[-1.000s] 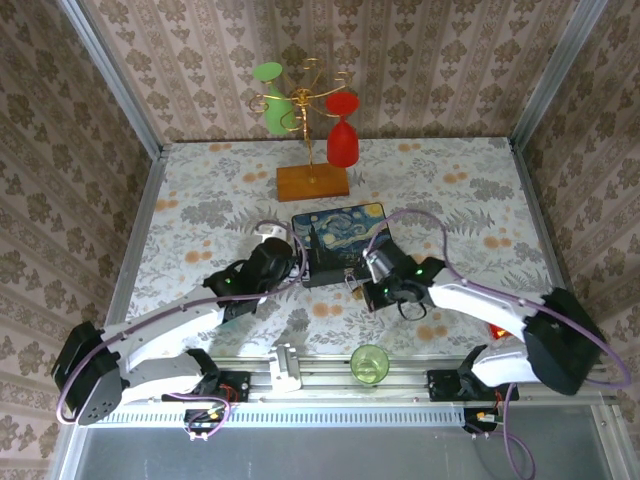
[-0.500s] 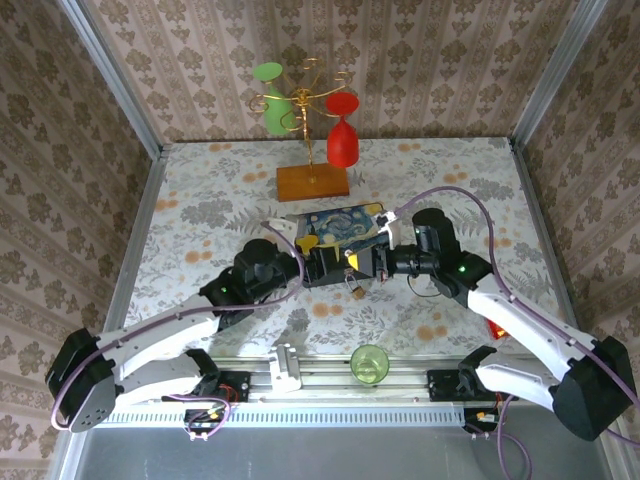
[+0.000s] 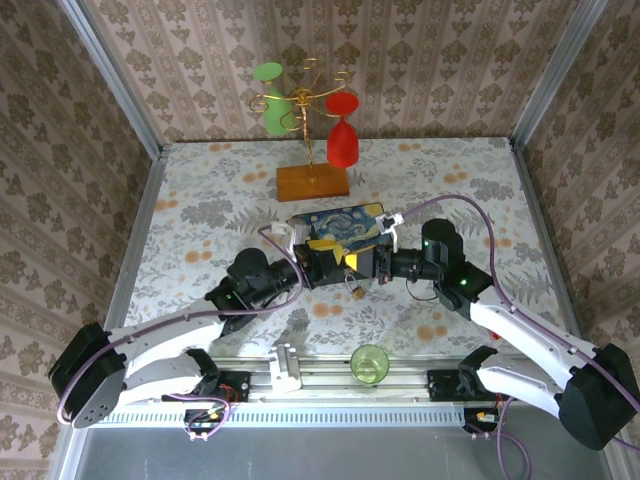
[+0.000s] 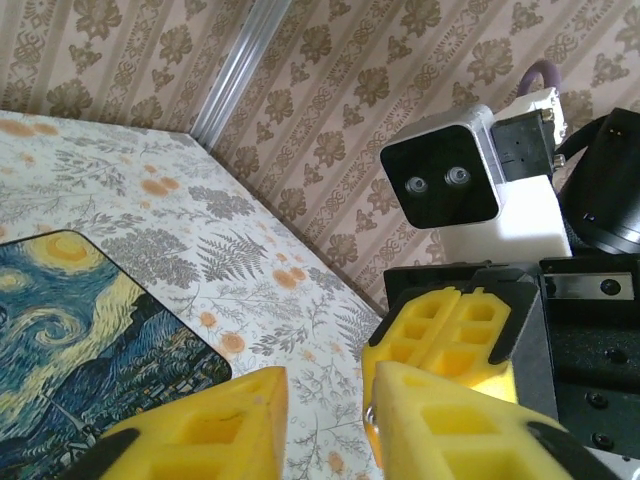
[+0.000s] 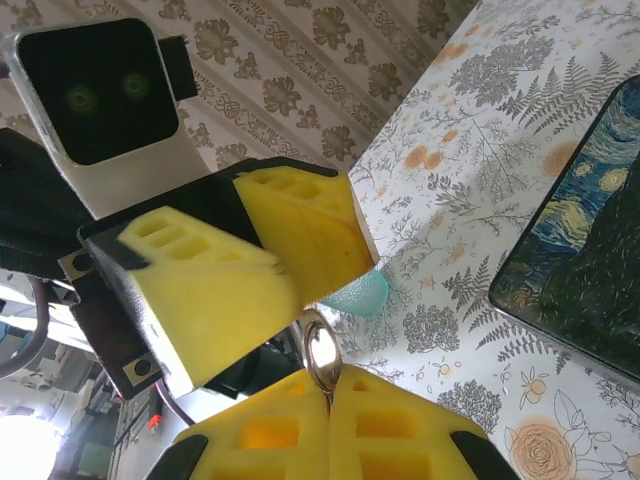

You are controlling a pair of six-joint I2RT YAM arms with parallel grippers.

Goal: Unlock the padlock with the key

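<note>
Caller: Key (image 5: 320, 350), or what is taken for it, is pinched at the tips of the right gripper (image 5: 328, 400). The pads (image 5: 400, 440) are pressed together on it, and its silver head is poked out towards the left gripper (image 4: 325, 385).

Analyst: And the padlock (image 3: 355, 289) is picked out from above as a tiny brass speck. It is hung well under the spot where the two grippers meet, at the near edge of the box (image 3: 335, 222). What it hangs from cannot be made out.

Caller: Left side?

Analyst: A narrow gap is shown between those fingers, with a glint of metal on one inner face. Whether anything is clamped cannot be told.

Caller: Pose is worth a look. The left arm (image 3: 170, 330) and the right arm (image 3: 510, 320) are stretched in high from the near edge. The fingers are set nose to nose, each wrist camera (image 4: 440, 180) faced by the other.

Analyst: Passing the key from the right gripper to the left is judged to be the step in hand. For insertion to be done well, the lock body should be steadied first, the blade lined up square with the keyhole, and the push kept gentle. A swinging lock would be knocked aside. The twist is best saved until the key is fully seated.
</note>
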